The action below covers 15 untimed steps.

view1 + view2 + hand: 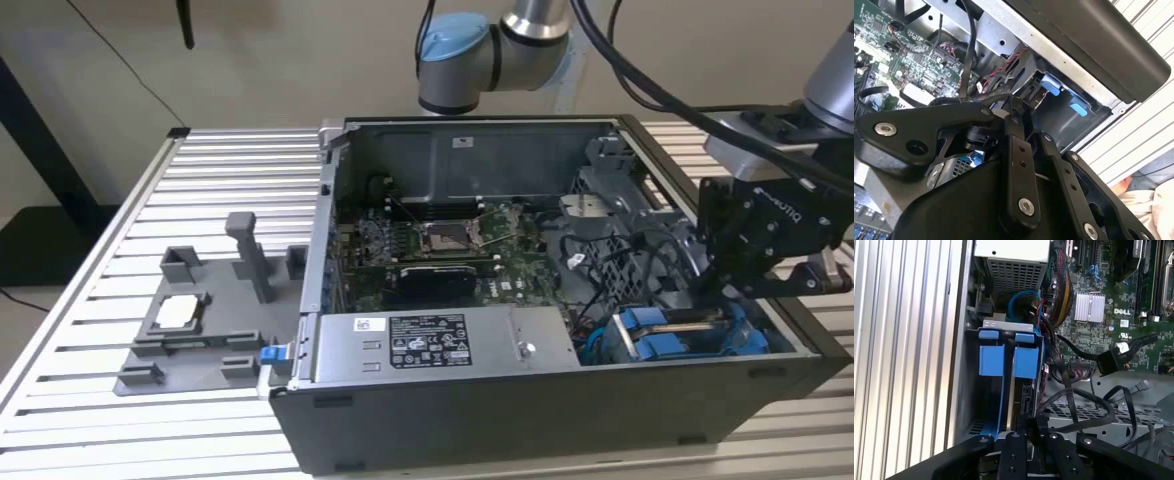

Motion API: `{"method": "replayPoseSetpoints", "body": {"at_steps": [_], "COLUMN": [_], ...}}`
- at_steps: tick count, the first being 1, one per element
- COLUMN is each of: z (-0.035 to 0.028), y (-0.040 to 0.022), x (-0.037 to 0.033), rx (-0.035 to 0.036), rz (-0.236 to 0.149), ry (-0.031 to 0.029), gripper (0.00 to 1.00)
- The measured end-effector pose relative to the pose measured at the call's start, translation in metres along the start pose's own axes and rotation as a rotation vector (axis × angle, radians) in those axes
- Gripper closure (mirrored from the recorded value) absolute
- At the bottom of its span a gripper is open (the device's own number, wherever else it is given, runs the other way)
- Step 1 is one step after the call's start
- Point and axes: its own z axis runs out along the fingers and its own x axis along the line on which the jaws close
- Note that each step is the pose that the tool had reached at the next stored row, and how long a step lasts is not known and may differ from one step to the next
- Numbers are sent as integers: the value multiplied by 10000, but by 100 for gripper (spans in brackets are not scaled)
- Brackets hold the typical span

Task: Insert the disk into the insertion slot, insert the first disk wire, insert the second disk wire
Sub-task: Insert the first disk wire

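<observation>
The disk (pixel 991 360), in its bright blue carrier, stands edge-on inside the insertion slot (pixel 969 390), at the near corner of the open computer case on the exterior view's right (pixel 667 335). My black gripper (pixel 1030 432) hangs over the end of the disk away from the blue tabs, close above it. Its fingers (pixel 1014 455) are drawn close together, with the dark end of a black wire (pixel 1074 410) between them. A second black connector (pixel 1108 362) with a white tag lies loose over the motherboard. The blue tabs (pixel 1051 85) show past the gripper (pixel 1026 117) in the second wrist view.
A grey labelled power-supply box (pixel 427 340) lies beside the bay, with the green motherboard (pixel 441 250) behind it. Cable bundles (pixel 1059 295) crowd the space next to the slot. A grey fixture (pixel 200 320) stands on the slatted table (pixel 227 180) at the exterior view's left.
</observation>
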Motion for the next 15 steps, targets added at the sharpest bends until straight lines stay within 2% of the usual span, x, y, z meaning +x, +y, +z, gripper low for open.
{"method": "replayPoseSetpoints", "body": {"at_steps": [2, 5, 15], "z": [1, 6, 42], "y": [-15, -15, -24], "x": [13, 16, 17], "rx": [-18, -42, -33], "rz": [-1, 63, 621], "ry": [-41, -50, -87], "gripper": [81, 81, 81]}}
